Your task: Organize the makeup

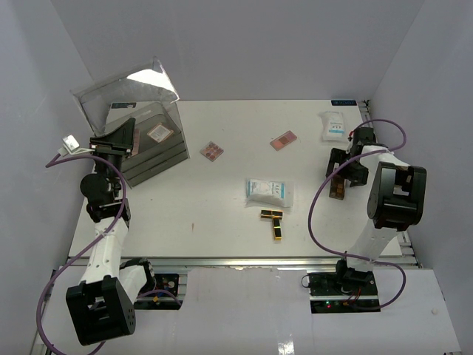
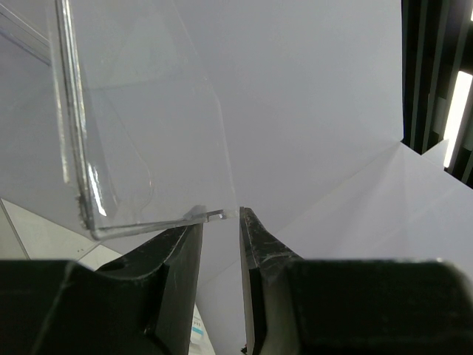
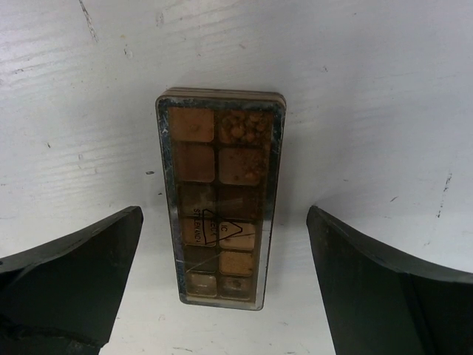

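Currently the right end effector (image 3: 223,216) is hanging released over the bench (image 3: 369,89), its fingers spreading wide on either side of a long eyeshadow palette (image 3: 220,200) without touching it. That palette is lying flat near the bench's right edge, showing two columns of brown and tan pans under a clear cover with a triangle logo, some pans looking crumbled. The left end effector (image 2: 220,222) is sitting at the clear box lid (image 2: 140,111), whose corner lip is reaching between the nearly closed fingers; whether they are pinching it I cannot tell.
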Motion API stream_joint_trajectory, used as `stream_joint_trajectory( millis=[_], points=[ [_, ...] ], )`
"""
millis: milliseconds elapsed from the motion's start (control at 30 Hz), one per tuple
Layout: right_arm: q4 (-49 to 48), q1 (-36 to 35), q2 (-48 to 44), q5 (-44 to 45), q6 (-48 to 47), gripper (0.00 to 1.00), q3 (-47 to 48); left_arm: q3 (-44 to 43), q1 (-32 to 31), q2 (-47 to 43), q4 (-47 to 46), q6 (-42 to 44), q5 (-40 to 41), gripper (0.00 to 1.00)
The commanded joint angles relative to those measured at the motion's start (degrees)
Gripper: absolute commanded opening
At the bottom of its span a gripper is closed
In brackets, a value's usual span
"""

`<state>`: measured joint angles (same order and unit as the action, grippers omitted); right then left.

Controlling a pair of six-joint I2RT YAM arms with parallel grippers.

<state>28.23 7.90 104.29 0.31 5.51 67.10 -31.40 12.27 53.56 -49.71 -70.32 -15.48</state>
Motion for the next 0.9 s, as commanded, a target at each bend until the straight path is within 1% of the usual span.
stream_joint_trajectory(
  millis=[0, 33, 133, 233, 433, 500, 600, 633, 667, 700, 767, 867],
  points=[
    [-2.9, 0.3, -0.3, -1.3, 1.0, 0.9, -2.6, 0.0, 0.2, -1.7, -2.3, 0.0, -0.2, 0.37],
    [-3.4, 0.3, -0.4, -1.5, 0.7, 0.89, -3.2, 0.1, 0.2, -1.7, -2.4, 0.0, -0.2, 0.37],
    [-4.7, 0.0, -1.1, -1.6, -0.1, 0.76, -5.0, 0.4, 0.2, -1.7, -2.6, -0.2, -0.1, 0.37],
    [-5.1, 0.0, -1.6, -1.6, -0.6, 0.65, -5.4, 0.5, 0.2, -1.7, -2.6, -0.4, 0.0, 0.37],
    [-6.5, -0.4, -4.2, -3.7, -3.2, 0.37, -5.4, 0.4, 0.2, -2.1, -2.4, -0.4, 0.0, 0.37],
    [-7.3, -1.4, -5.8, -5.1, -5.4, 0.33, -5.5, 0.4, 0.3, -2.2, -2.4, -0.5, 0.0, 0.37],
    [-9.1, -5.4, -9.5, -9.5, -12.1, 0.23, -5.1, 0.3, 0.2, -2.2, -2.4, -0.6, 0.0, 0.37],
    [-9.4, -8.0, -10.8, -11.5, -14.3, 0.22, -4.3, 0.3, 0.3, -2.1, -2.5, -0.7, 0.1, 0.37],
    [-9.5, -11.3, -11.8, -12.2, -17.8, 0.18, -3.4, 0.3, 0.2, -2.1, -2.7, -0.8, 0.2, 0.37],
    [-9.4, -14.0, -12.3, -12.7, -20.5, 0.17, -2.3, 0.3, 0.2, -2.0, -2.8, -0.9, 0.2, 0.37],
    [-8.2, -19.2, -13.8, -15.2, -30.2, 0.16, 0.1, 0.4, 0.2, -2.0, -2.8, -1.1, 0.4, 0.37],
    [-3.5, -29.3, -14.5, -17.8, -45.7, 0.15, 6.2, 0.3, 0.2, -2.3, -2.4, -0.9, 0.6, 0.37]
  ],
)
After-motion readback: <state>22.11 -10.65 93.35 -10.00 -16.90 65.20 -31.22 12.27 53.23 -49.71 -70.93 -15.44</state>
